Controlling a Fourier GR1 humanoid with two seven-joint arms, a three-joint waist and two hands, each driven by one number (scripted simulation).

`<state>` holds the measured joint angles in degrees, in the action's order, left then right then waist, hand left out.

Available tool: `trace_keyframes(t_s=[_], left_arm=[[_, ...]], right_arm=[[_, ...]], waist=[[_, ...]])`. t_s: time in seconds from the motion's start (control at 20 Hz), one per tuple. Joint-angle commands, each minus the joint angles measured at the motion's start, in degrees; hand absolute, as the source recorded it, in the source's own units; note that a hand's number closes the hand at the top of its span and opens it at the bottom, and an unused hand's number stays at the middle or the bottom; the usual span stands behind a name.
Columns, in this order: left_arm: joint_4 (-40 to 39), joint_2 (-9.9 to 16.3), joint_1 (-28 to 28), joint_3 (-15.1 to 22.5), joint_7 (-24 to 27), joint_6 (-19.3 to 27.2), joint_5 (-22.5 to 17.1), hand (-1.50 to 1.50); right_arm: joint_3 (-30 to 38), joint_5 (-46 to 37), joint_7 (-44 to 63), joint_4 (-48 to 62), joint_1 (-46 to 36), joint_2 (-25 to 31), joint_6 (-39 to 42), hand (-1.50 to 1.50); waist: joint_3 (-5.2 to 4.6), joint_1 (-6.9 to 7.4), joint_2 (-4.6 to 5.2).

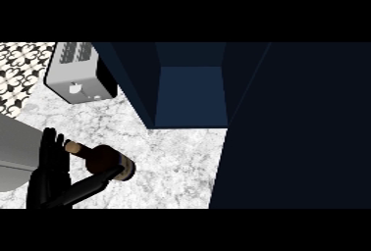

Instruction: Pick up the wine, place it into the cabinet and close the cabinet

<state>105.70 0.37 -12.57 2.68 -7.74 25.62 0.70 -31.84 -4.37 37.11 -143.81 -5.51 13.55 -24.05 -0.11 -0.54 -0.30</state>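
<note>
Kitchen counter, seen from my own head: the dark blue cabinet (190, 83) dominates the upper middle of the view, its open compartment facing me, its open door (290, 127) filling the right side as a dark slab; below it spreads the marbled countertop (181, 162); a silver toaster (76, 73) stands at upper left beside a patch of patterned tile; a grey forearm enters from the left edge; smallest of all, the wine bottle (101, 159) sits low at left, well apart from the cabinet opening, cork end pointing up-left. What could go wrong from here, as I judge it: the bottle stands upright, but it could slip or swing as I lift; on the way in, its base or neck could catch the cabinet's near edge or side wall; the open door stands close to the carrying path and could be knocked. As for pose, my left hand (52, 166) comes in from the lower left, fingers pointing up the frame just behind the cork, thumb stretched beneath and around the bottle's body; I read that as reaching around the wine, not yet gripping it; my right hand does not show at all.
</note>
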Motion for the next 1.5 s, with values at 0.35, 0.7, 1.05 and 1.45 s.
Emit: trace_keyframes(t_s=[0.35,0.7,1.05,1.45], left_arm=[[-12.0,-0.1,0.3,-5.1,11.5,-2.7,-5.1,-1.5],[-21.5,0.4,2.1,-7.8,17.8,-8.6,-11.5,-1.5],[-26.6,0.1,5.4,-7.5,19.1,-12.6,-16.8,-1.5],[-31.4,-0.4,5.2,-3.7,25.3,-12.5,-18.3,-1.5]], right_arm=[[-4.4,-8.6,5.2,-9.9,0.5,2.5,-2.7,-1.5],[-4.1,-6.8,1.2,-12.2,3.9,5.7,-3.3,-1.5],[-5.3,-7.6,3.5,-12.3,2.7,7.0,-4.3,-1.5],[-6.3,-10.0,4.5,-9.6,0.0,6.1,-6.2,-1.5]], waist=[[0.01,-0.01,0.0],[0.05,-0.56,-0.06],[0.05,-0.5,-0.03],[0.01,-0.08,0.0]])
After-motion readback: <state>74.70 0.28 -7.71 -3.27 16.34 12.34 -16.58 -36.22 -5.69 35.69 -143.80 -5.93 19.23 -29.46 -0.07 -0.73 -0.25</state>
